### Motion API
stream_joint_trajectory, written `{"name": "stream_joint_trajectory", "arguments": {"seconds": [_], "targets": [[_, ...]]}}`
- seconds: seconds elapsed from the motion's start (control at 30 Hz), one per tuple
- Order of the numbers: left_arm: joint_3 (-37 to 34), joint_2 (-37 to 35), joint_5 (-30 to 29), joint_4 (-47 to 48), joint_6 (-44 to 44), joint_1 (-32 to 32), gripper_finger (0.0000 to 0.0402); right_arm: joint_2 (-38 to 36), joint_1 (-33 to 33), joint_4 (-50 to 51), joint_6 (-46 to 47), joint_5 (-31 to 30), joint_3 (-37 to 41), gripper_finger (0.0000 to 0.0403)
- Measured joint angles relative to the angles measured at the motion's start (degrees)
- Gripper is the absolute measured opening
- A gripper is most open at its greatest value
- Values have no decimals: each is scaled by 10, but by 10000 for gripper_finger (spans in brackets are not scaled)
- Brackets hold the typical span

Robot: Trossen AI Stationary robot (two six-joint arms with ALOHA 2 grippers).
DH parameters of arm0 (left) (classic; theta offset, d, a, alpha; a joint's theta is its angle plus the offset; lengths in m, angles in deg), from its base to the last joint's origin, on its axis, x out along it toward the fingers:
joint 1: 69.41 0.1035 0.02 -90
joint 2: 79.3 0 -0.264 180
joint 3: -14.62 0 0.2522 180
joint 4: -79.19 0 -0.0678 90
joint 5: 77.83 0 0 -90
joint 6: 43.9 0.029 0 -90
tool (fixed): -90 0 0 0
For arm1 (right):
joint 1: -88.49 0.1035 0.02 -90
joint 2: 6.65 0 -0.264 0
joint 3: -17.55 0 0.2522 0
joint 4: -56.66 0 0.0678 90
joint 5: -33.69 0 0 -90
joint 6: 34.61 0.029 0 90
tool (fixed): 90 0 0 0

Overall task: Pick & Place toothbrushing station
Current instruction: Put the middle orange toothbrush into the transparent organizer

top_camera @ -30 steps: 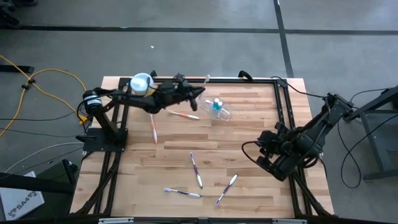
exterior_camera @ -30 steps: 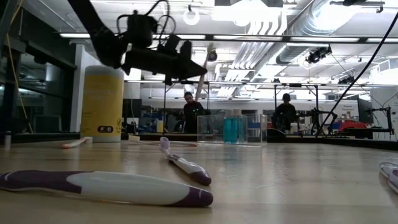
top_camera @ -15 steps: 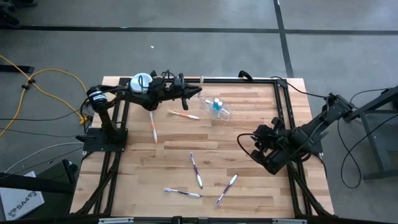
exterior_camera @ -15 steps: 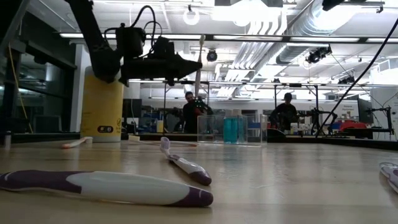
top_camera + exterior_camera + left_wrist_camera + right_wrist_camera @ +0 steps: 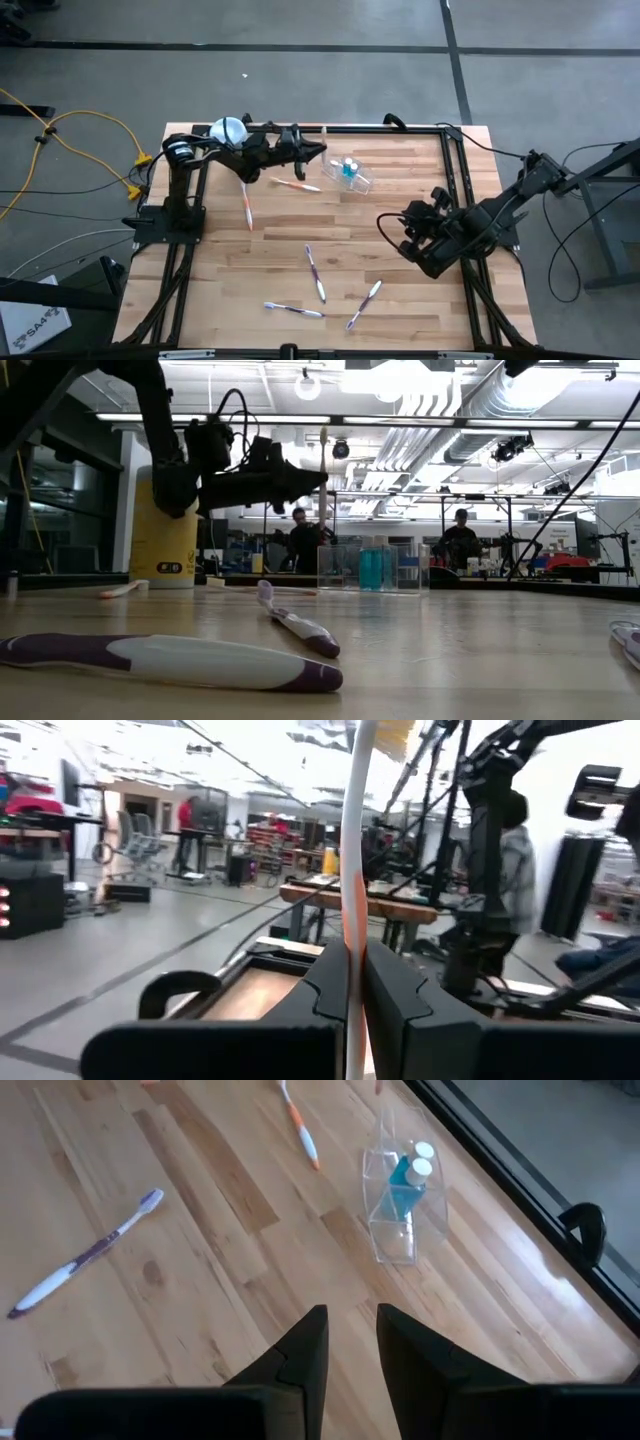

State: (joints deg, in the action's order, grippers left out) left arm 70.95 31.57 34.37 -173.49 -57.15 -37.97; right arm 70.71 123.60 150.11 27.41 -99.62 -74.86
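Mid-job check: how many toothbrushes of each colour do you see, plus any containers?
Purple toothbrushes: 3
Orange-and-white toothbrushes: 3, one of them upright in the left gripper jaws
Clear holder: 1
Yellow canister: 1
Total: 8

Six slim plastic toothbrushes (image 5: 315, 272), three purple-and-white and three white with orange or pink, one clear plastic holder cup (image 5: 352, 175), two blue white-capped bottles (image 5: 405, 1175), one yellow canister with a pale blue lid (image 5: 228, 130).
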Motion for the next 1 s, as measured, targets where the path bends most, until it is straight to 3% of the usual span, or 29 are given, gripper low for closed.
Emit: {"name": "stream_joint_trajectory", "arguments": {"seconds": [0.43, 0.6, 0.7, 1.0], "targets": [[13, 1, 0, 14, 8, 10, 4, 0, -22, -133, -139, -18, 0, 81], [56, 1, 28, 106, -16, 9, 4, 0, -34, -183, -198, -24, 0, 81], [73, 1, 29, 164, -1, 7, 4, 0, -40, -186, -203, -17, 0, 81], [75, 1, 24, 162, 46, 15, 4, 0, -41, -185, -212, -15, 0, 81]]}}
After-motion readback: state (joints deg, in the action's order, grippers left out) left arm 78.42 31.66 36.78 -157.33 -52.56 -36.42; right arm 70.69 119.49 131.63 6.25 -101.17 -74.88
